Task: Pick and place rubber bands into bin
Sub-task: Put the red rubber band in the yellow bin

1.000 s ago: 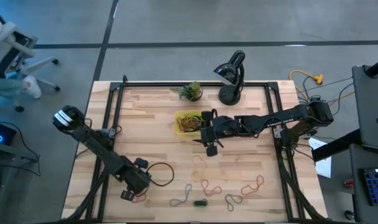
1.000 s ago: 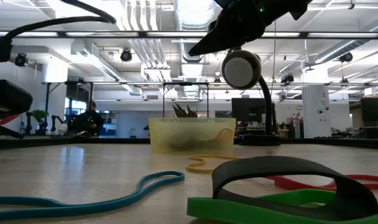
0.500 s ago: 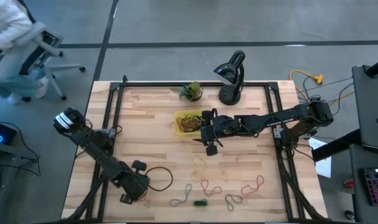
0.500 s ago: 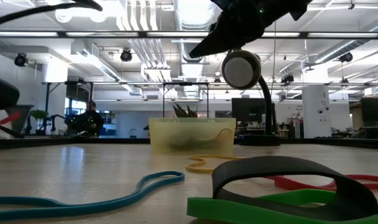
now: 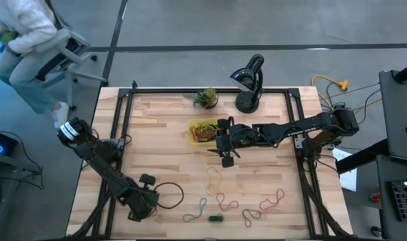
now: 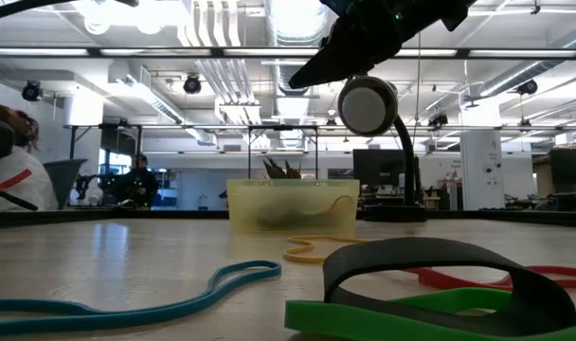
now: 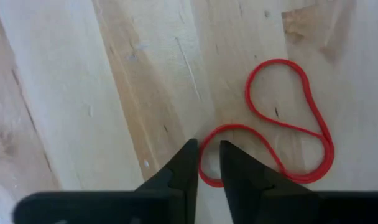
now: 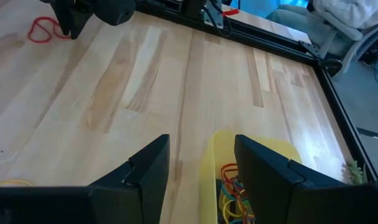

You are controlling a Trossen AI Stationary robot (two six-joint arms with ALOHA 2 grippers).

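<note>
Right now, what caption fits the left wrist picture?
Left gripper closing its narrow gap over one end of a red rubber band lying twisted on the wooden table.

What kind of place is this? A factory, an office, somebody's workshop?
Most likely a robotics lab in a large open-plan hall. Two robot arms work at a framed wooden table; behind it run exposed ceiling ducts and strip lights, desks with monitors, and a person on a rolling office chair.

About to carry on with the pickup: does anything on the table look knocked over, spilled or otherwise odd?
Nothing stands out. The bin sits flat with bands inside, the plant and lamp are upright, and the loose rubber bands lie on the wood as expected. The left tool is at a red band.
</note>
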